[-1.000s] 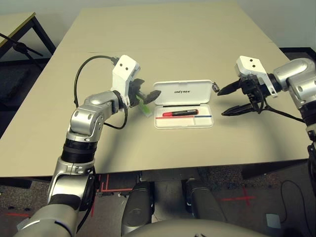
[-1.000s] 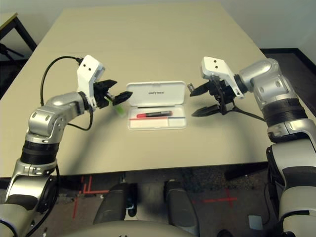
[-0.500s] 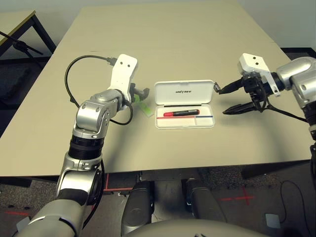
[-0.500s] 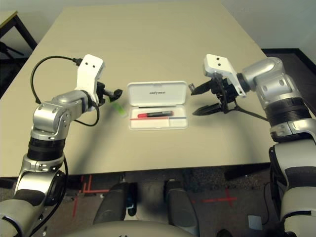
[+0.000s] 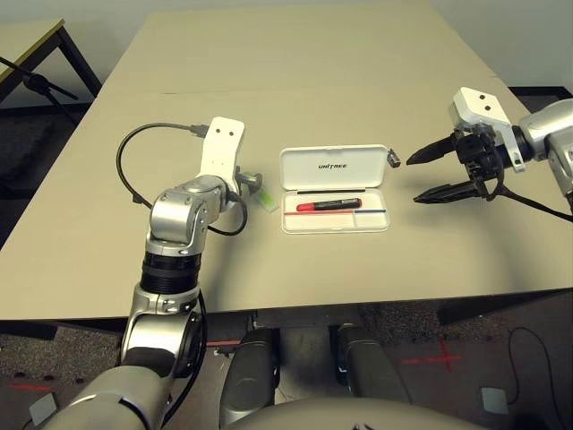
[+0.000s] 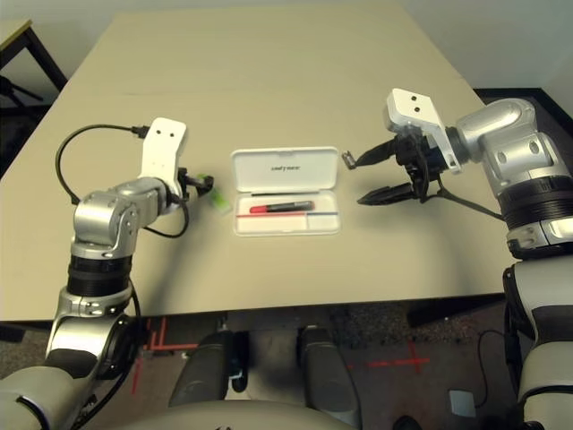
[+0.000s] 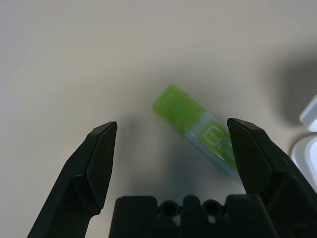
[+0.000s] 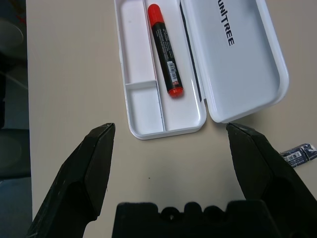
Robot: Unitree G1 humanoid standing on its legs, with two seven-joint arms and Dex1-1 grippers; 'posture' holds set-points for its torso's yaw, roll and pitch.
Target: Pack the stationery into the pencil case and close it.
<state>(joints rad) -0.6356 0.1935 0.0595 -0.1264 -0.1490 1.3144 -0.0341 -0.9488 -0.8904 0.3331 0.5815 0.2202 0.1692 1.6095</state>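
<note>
Two grippers flank the open pencil case [image 5: 334,191] as I look down from the head camera: the case lies mid-table with its lid folded back toward 12 o'clock, the red marker [image 5: 328,205] already lying in the tray. At 9 o'clock of the case, the left gripper [image 5: 252,182] hovers over the green bar [image 5: 266,199], which lies on the table [image 5: 295,72] just beside the case's left edge. At 3 o'clock, the right gripper [image 5: 428,176] hangs with its jaws spread, apart from the case; the small cylinder [image 5: 393,159] lies by the lid's right corner.

From the left wrist, I see both fingers [image 7: 96,161] wide apart, nothing between them, the green bar lying diagonally below, closer to one finger than the other.

From the right wrist, the fingers [image 8: 91,163] are likewise parted and empty, framing the case's end; the cylinder [image 8: 297,154] lies just beside the lid's corner.

One item is packed, by my reading, and picking up the bar is the step in hand. Next, I judge the left gripper must centre over the bar, descend and pinch across its narrow width.
</note>
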